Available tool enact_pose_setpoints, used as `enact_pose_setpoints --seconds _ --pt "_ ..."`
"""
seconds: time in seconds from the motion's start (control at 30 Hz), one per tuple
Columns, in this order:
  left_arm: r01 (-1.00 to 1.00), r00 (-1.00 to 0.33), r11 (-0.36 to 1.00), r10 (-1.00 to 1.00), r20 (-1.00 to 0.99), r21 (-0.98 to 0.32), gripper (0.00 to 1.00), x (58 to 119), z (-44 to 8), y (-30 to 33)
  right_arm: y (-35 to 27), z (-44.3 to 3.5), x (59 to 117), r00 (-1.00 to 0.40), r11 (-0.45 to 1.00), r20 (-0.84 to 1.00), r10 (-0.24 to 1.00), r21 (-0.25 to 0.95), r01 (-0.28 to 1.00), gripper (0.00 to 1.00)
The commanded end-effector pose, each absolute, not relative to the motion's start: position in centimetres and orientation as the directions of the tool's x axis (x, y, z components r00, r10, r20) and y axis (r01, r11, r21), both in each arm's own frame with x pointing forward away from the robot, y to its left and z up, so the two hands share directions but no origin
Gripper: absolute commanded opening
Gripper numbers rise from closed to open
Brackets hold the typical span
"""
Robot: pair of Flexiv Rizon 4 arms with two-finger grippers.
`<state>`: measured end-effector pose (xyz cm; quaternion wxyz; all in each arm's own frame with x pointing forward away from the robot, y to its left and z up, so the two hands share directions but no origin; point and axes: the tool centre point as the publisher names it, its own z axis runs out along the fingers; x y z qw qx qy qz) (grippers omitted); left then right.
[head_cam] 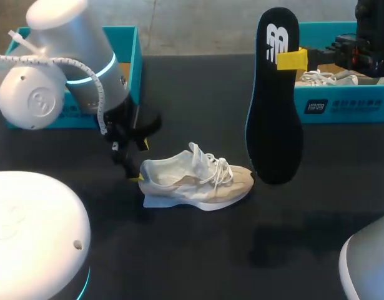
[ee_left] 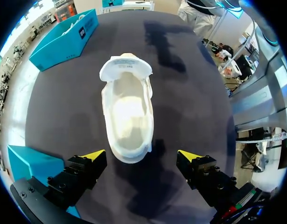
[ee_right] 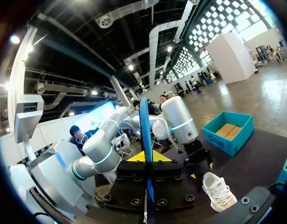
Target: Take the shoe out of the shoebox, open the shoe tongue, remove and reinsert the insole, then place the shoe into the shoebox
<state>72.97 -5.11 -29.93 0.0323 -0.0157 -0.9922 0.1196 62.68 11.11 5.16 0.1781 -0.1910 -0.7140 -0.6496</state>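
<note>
White logo (head_cam: 278, 36) on insole (head_cam: 274, 119); shoebox label (head_cam: 316, 106) reads 得物.

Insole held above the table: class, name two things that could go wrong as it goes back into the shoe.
The right hand pinches the insole near one end only, so the hanging length may swing or slip. The left hand is open around the heel of the shoe; unheld, it might slide.

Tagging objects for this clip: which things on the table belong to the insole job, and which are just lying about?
In the job:
shoe on the table
black insole, held up by the right gripper
left gripper, open at the shoe's heel
teal shoebox behind the left arm

Lying about:
second teal box
another shoe inside it
</note>
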Motion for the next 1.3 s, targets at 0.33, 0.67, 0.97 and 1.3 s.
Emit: enact_pose_setpoints --seconds 0.33,0.67,0.97,1.3 --pt "0.057 -0.998 0.971 0.063 0.02 -0.231 1.0 75.5 -30.0 -8.9 11.3 5.2 62.9 -0.863 0.086 0.503 0.04 0.859 0.505 0.0" --pt "0.079 -0.997 0.97 0.079 -0.008 -0.231 1.0 77.9 -32.1 -11.8 11.3 5.2 62.9 -0.863 0.086 0.503 0.04 0.859 0.505 0.0" --pt "0.057 -0.998 0.97 0.057 -0.009 -0.237 1.0 78.9 -34.2 -12.3 11.3 5.2 62.9 -0.863 0.086 0.503 0.04 0.859 0.505 0.0" --pt "0.036 -0.999 0.97 0.038 0.004 -0.241 1.0 79.2 -36.1 -12.3 11.3 5.2 62.9 -0.863 0.086 0.503 0.04 0.859 0.505 0.0"
